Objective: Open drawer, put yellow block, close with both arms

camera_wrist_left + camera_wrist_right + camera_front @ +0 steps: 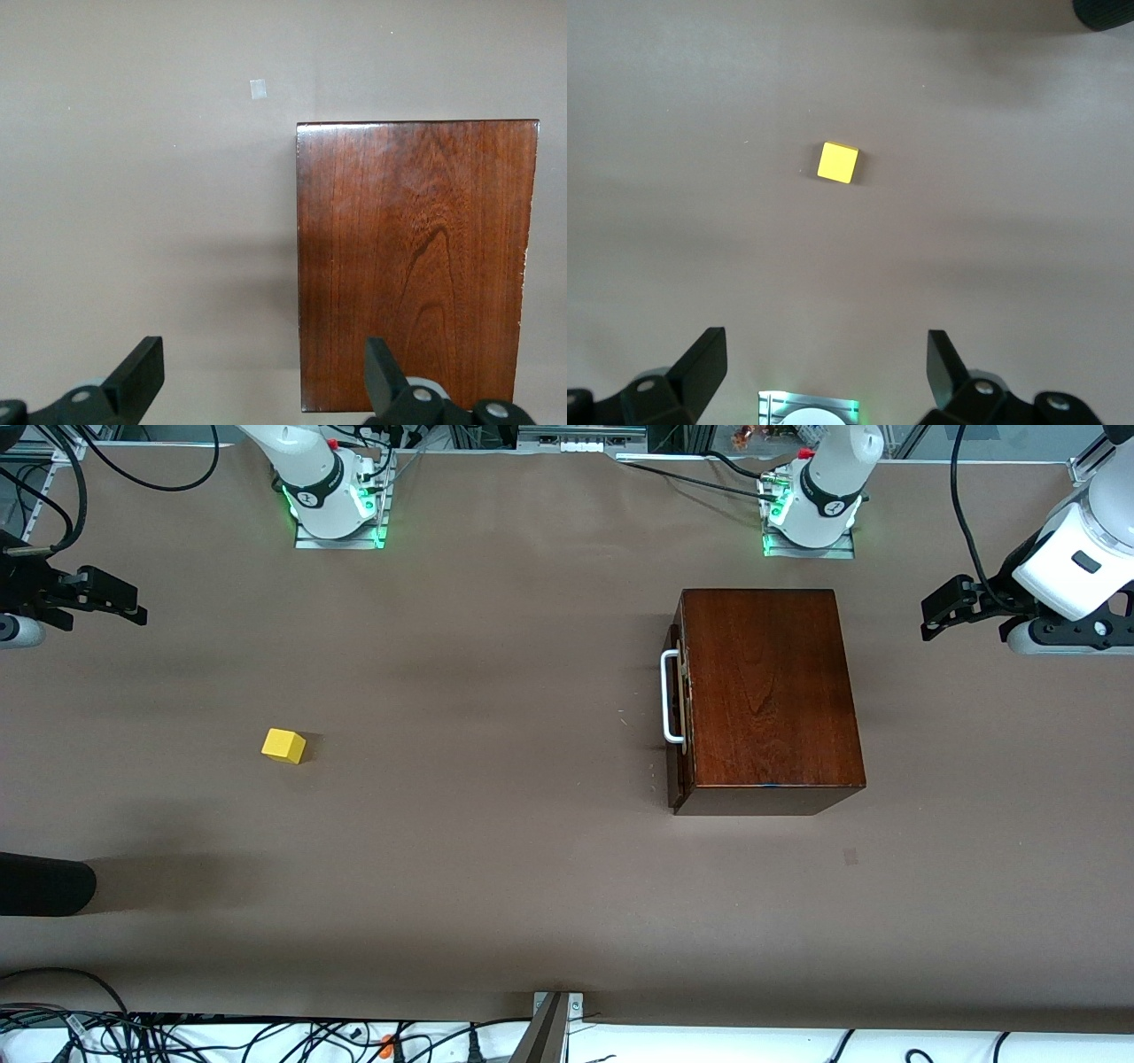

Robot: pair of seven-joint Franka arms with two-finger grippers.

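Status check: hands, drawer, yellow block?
Both hands open, empty: left hand up beside the box, right hand above yellow block. Drawer shut. Nothing between block and handle.

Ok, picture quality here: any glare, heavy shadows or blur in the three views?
Front view: sharp; soft banded shadows across the table, a short shadow beside the yellow block, green glow at both arm bases. Left wrist view: a bright sheen along one edge of the wooden box top, soft shadow beside it. Right wrist view: even light, block crisp, green glow at the frame edge.
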